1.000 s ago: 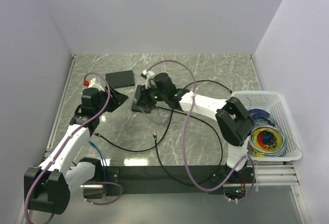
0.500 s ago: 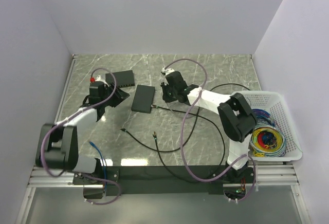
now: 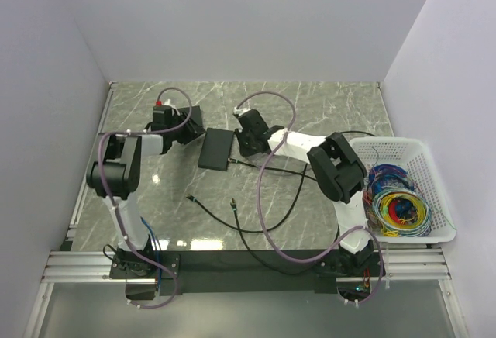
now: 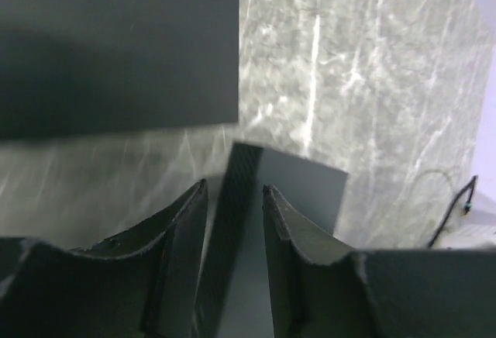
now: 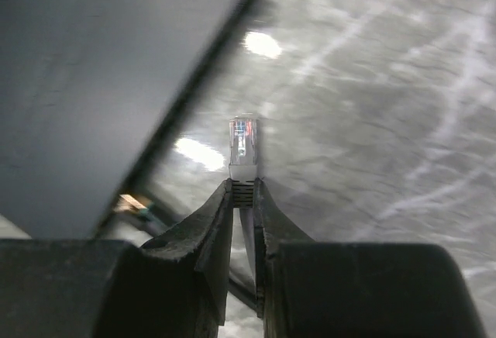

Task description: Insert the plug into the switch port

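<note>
Our right end effector [image 5: 242, 189] is clamped on the plug [image 5: 242, 146], just beside the switch [image 3: 215, 149]. Our left end effector [image 4: 235, 189] is apart. We think the plug is light and hard and its cable [image 3: 294, 175] floppy, so hold right behind the tip.

Top view: bright, even overhead light with faint, soft shadows. Pale glare patches lie on the table [image 3: 325, 105] at 7 o'clock.
Left wrist view: dimmer. The marble is streaked with motion blur at 9 o'clock, and the near fingers [image 4: 178, 260] are soft.
Right wrist view: white glare spots at 12 o'clock and, close in, at 9 o'clock. The plug [image 5: 242, 148] is fairly sharp; the black box [image 5: 93, 82] at 10 o'clock is blurred.
</note>
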Motion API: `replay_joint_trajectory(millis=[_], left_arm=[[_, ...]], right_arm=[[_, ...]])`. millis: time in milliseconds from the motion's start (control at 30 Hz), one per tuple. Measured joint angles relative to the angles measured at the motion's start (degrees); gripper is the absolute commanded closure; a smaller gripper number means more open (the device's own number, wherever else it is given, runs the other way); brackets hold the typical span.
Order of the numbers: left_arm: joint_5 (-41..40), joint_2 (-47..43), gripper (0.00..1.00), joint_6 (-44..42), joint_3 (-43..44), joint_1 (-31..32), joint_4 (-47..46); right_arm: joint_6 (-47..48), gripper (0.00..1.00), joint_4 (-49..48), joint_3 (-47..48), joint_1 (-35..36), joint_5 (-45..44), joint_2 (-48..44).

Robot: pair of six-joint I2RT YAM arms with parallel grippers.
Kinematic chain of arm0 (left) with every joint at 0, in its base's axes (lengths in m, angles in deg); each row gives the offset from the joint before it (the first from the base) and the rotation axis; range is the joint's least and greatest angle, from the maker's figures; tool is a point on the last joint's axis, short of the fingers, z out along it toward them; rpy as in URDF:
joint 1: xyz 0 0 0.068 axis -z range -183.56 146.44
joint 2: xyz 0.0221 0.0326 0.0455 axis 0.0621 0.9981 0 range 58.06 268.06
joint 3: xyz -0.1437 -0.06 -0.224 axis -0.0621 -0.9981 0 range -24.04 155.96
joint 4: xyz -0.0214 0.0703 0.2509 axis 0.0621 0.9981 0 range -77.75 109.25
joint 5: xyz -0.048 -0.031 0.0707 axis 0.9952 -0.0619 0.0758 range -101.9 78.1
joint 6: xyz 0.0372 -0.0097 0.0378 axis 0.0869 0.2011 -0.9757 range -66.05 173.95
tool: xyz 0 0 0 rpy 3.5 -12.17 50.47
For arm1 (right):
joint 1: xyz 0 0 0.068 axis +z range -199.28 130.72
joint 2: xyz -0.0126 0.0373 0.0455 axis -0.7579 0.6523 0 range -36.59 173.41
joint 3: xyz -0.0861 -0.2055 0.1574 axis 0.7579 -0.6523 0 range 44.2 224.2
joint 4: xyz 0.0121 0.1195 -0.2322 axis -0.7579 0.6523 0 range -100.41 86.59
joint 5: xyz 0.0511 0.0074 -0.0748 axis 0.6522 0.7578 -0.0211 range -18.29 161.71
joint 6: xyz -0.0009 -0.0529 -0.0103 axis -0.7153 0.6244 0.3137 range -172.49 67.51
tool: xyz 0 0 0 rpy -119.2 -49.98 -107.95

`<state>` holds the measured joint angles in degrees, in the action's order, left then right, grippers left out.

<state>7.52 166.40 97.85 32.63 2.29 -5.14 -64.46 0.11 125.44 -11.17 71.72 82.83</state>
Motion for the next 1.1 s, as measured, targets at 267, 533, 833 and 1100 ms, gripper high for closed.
replay_joint_trajectory(millis=[267, 533, 833, 1100], left_arm=[[5.0, 8.9, 0.61, -5.3, 8.8, 2.6, -0.5], [5.9, 12.3, 0.62, -9.6, 13.9, 4.8, 0.2], [5.4, 12.2, 0.62, -10.0, 13.9, 4.9, 0.5], [4.7, 12.2, 0.62, -8.3, 13.4, 4.7, 0.1]], right_arm=[[1.2, 1.0, 0.2, 2.0, 4.1, 0.5, 1.4], [1.2, 1.0, 0.6, 2.0, 5.9, 0.4, 1.3], [1.4, 1.0, 0.8, 1.6, 6.2, 0.2, 0.7], [1.4, 1.0, 1.6, 1.6, 6.2, 0.4, 0.3]])
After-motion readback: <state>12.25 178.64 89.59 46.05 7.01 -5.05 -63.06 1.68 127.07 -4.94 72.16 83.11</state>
